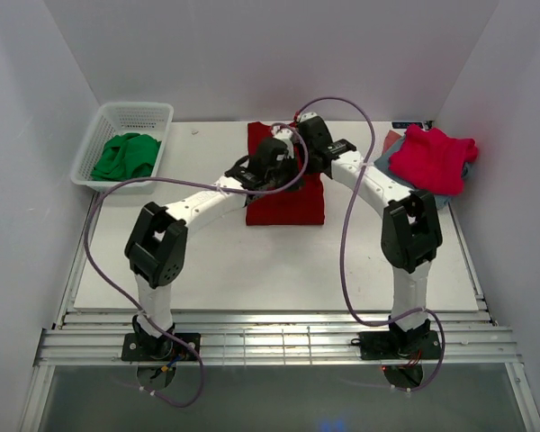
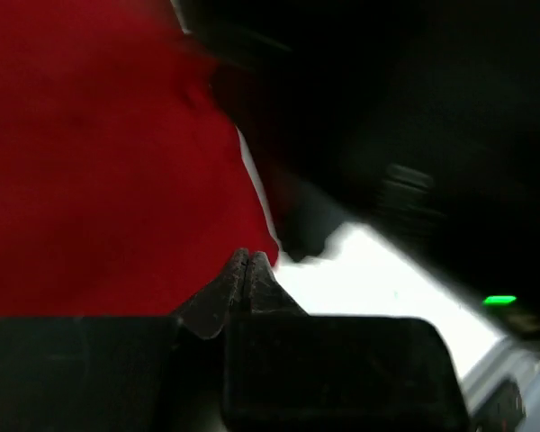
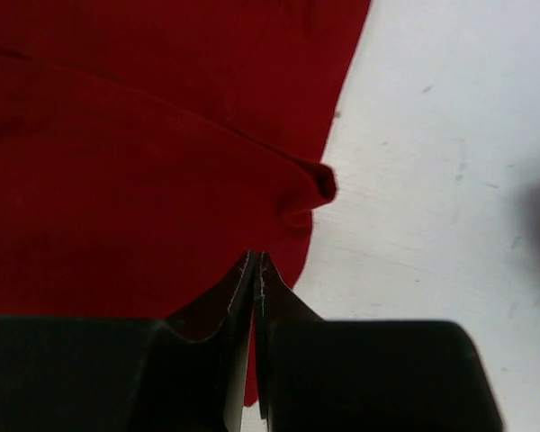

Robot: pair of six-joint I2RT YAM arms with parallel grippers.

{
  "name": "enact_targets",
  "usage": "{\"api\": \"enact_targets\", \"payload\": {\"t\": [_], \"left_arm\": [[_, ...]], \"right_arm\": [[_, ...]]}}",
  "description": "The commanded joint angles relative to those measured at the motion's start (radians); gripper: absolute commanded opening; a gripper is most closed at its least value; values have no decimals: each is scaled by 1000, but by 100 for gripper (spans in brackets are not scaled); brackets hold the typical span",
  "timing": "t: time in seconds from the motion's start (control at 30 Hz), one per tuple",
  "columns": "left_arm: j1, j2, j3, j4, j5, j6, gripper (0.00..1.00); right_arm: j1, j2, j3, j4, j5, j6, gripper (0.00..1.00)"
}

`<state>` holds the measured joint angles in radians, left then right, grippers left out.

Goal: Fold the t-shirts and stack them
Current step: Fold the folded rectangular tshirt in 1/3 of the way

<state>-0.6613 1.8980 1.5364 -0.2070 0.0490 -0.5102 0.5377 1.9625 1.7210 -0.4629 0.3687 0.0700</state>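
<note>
The dark red t-shirt (image 1: 288, 207) lies as a narrow folded strip at the middle back of the table. Both grippers are over its far half, close together. My left gripper (image 1: 274, 166) is shut, its tips (image 2: 249, 256) at the shirt's (image 2: 99, 162) right edge. My right gripper (image 1: 304, 148) is shut (image 3: 256, 261) on the shirt's (image 3: 117, 180) edge, with red cloth showing between its fingers and a raised fold corner just ahead. The pink-red t-shirt (image 1: 429, 157) lies crumpled on the grey-blue folded ones (image 1: 390, 144) at the right.
A white mesh basket (image 1: 94, 148) with green cloth (image 1: 126, 155) stands at the back left. White walls close in the table on three sides. The right arm's dark body fills the upper right of the left wrist view (image 2: 414, 117).
</note>
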Motion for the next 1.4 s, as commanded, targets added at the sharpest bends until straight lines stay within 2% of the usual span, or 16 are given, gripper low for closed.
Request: {"api": "enact_targets", "payload": {"t": [0.0,0.13,0.5,0.7,1.0,1.2,1.33,1.37], "left_arm": [[-27,88,-38,17,159,-24,0],[-40,153,-47,38,206,-2,0],[-41,222,-114,47,198,47,0],[-61,165,-218,67,216,33,0],[-101,61,-378,106,216,-13,0],[-119,13,-392,110,226,-19,0],[-124,-20,-313,91,193,2,0],[-124,-28,-285,77,166,7,0]], "right_arm": [[-1,94,9,-56,-128,30,8],[-4,162,60,-80,-154,27,8],[-44,288,195,-102,-110,-2,8],[-85,335,267,-125,-54,-30,8],[-134,415,307,-149,-71,-36,8],[-136,388,244,-120,-31,-27,8],[-133,280,207,-114,3,-4,8],[-133,212,187,-112,-5,5,13]]}}
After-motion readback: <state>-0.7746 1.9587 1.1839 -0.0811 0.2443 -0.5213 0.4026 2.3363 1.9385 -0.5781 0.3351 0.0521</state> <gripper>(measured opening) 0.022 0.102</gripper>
